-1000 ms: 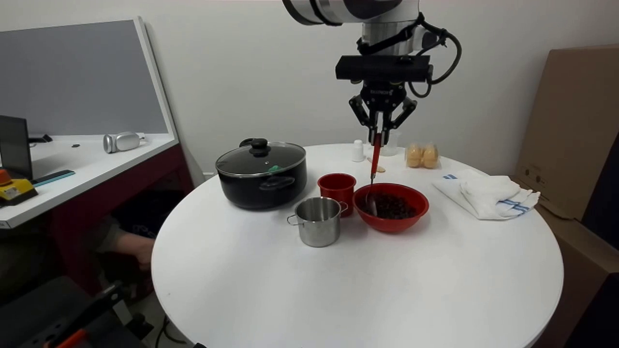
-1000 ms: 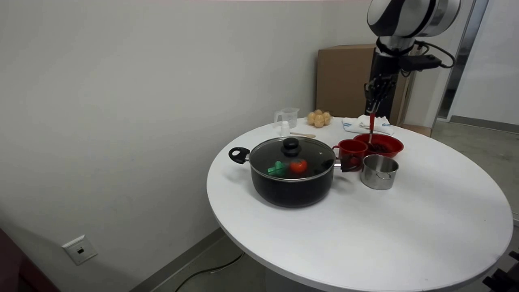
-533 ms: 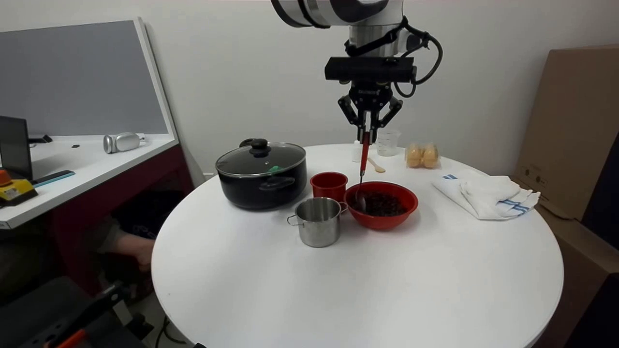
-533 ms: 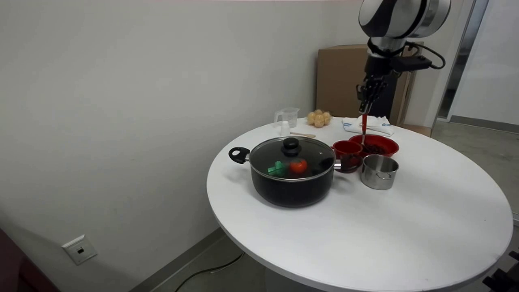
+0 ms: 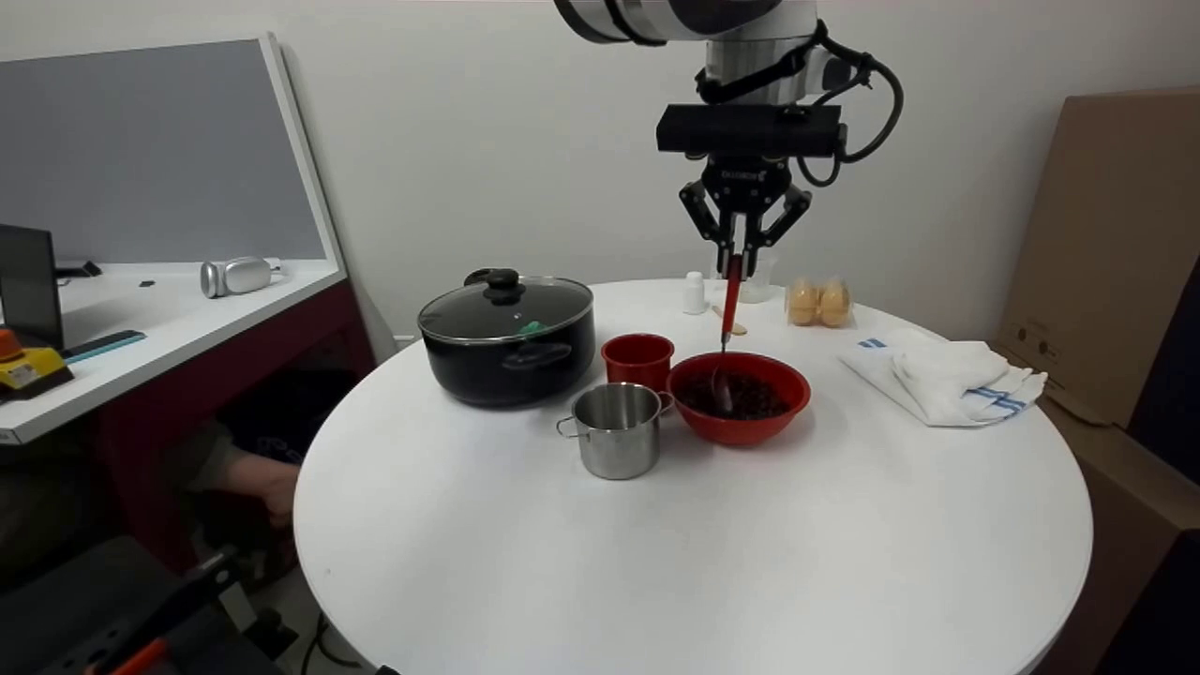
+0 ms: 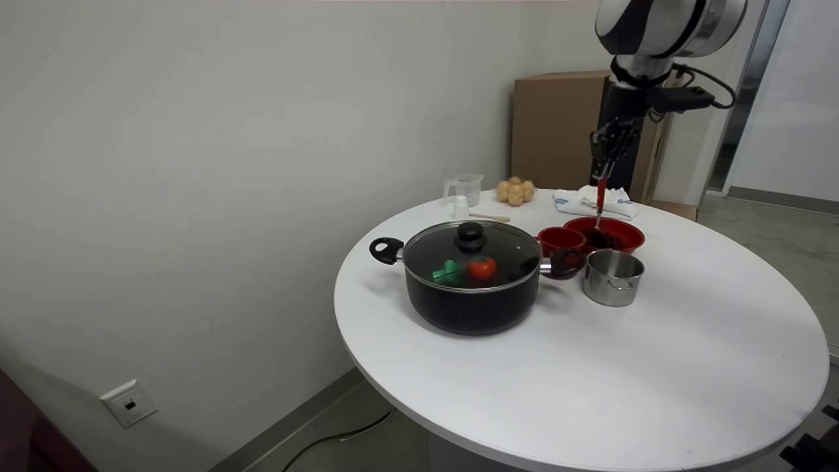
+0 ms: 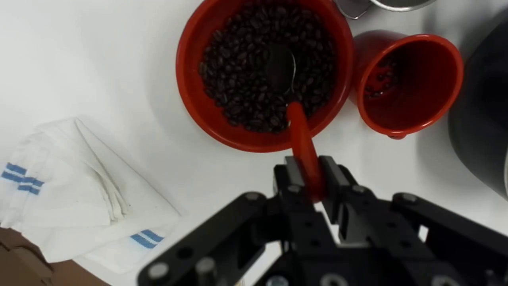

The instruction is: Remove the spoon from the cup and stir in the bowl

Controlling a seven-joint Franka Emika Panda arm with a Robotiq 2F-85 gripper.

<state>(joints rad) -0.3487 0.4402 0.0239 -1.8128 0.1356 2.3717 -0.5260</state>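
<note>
The red-handled spoon (image 7: 300, 127) is nearly upright, leaning a little, with its metal end down among dark coffee beans (image 7: 238, 79) in the wide red bowl (image 7: 254, 143). The pincer (image 7: 311, 171) is clenched on the upper part of the spoon's handle, its jaws pressed to either side, and it hangs above the bowl. Just beside the bowl is the red cup (image 7: 432, 75), upright, with a few dark beans at its bottom; whether cup and bowl touch, I cannot tell. Close to both stands a small steel pot (image 5: 619, 450) with two wire handles, one of them near the bowl's rim. On the cup's far side from the bowl sits a large black pot (image 5: 506, 370), covered by a glass lid (image 6: 514, 246); through the glass, in an exterior view, show a red tomato (image 6: 482, 268) and something green (image 6: 449, 273), too unclear to name. Well apart from the pot, a white towel (image 5: 942, 384) with blue stripes lies folded. Farther back, in both exterior views, are tan eggs (image 6: 516, 193), a small white bottle (image 6: 461, 208), a wooden spoon (image 6: 493, 217) lying flat and a clear measuring jug (image 6: 469, 189). All these rest on a round white table (image 5: 694, 562), with a cardboard box (image 5: 1106, 253) beside it.
</note>
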